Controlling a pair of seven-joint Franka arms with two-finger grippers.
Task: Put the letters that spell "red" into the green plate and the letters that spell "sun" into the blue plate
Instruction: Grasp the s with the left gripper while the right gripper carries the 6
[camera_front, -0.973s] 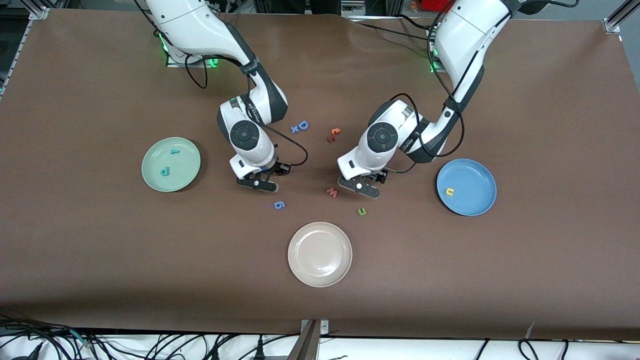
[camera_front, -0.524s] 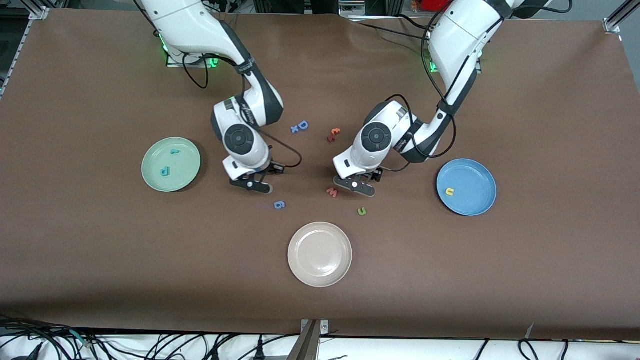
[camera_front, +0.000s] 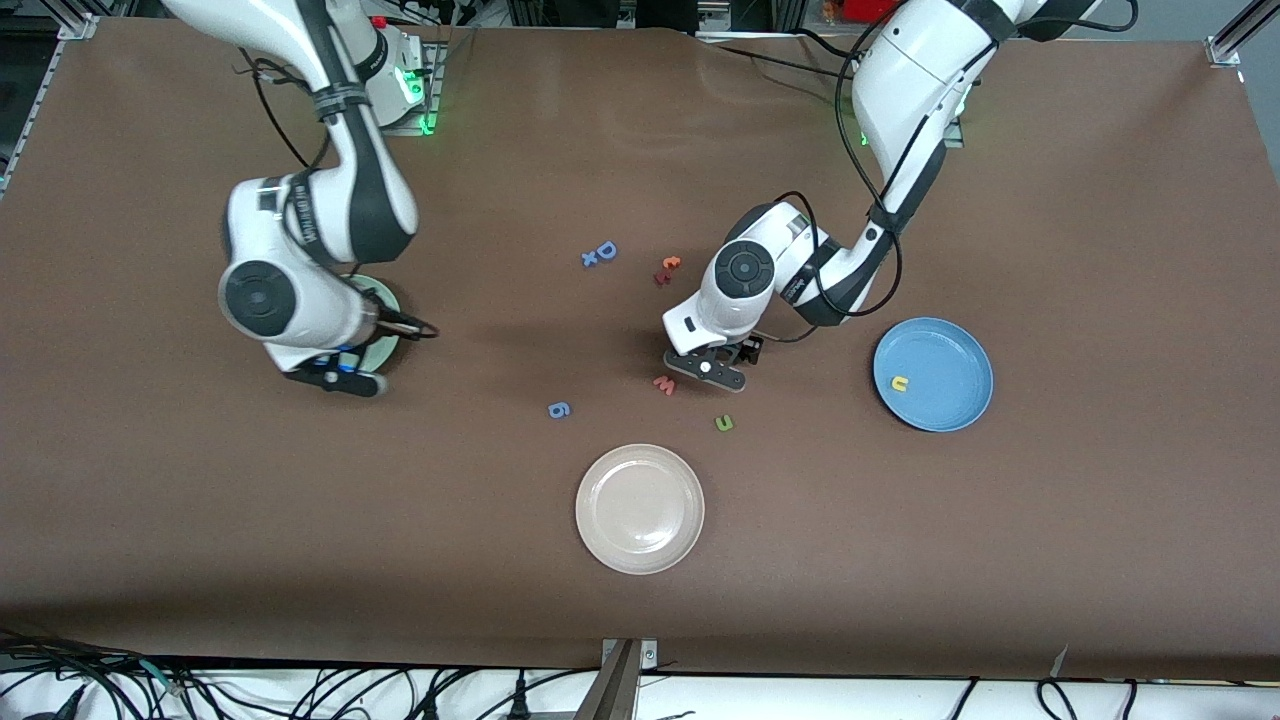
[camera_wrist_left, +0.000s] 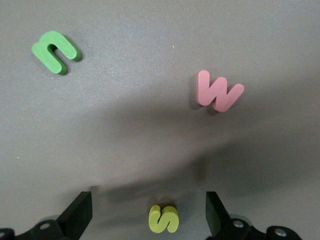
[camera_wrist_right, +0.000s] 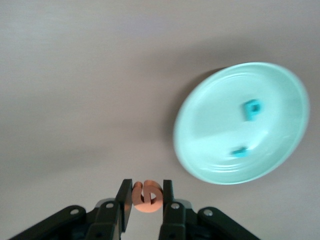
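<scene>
My right gripper (camera_wrist_right: 147, 197) is shut on the orange "e" (camera_wrist_right: 147, 196) and hangs by the rim of the green plate (camera_wrist_right: 242, 122). The teal "d" (camera_wrist_right: 252, 109) and teal "r" (camera_wrist_right: 240, 152) lie in that plate. In the front view the right arm covers most of the green plate (camera_front: 388, 305). My left gripper (camera_wrist_left: 149, 217) is open low over the table, the yellow "s" (camera_wrist_left: 163, 218) lying loose between its fingers. The green "n" (camera_front: 724, 423) lies nearer the camera. The blue plate (camera_front: 945, 400) holds the yellow "u" (camera_front: 900, 384).
A red "w" (camera_front: 664, 384) lies beside the left gripper (camera_front: 707, 368). A blue "g" (camera_front: 559, 409), a blue "D" (camera_front: 605, 250), a small blue "x" (camera_front: 590, 259) and an orange "t" (camera_front: 671, 263) are scattered mid-table. A beige plate (camera_front: 640, 535) sits nearest the camera.
The right arm has swung from mid-table over to the green plate, carrying the orange "e". The left gripper has shifted slightly toward the red "w", still open.
</scene>
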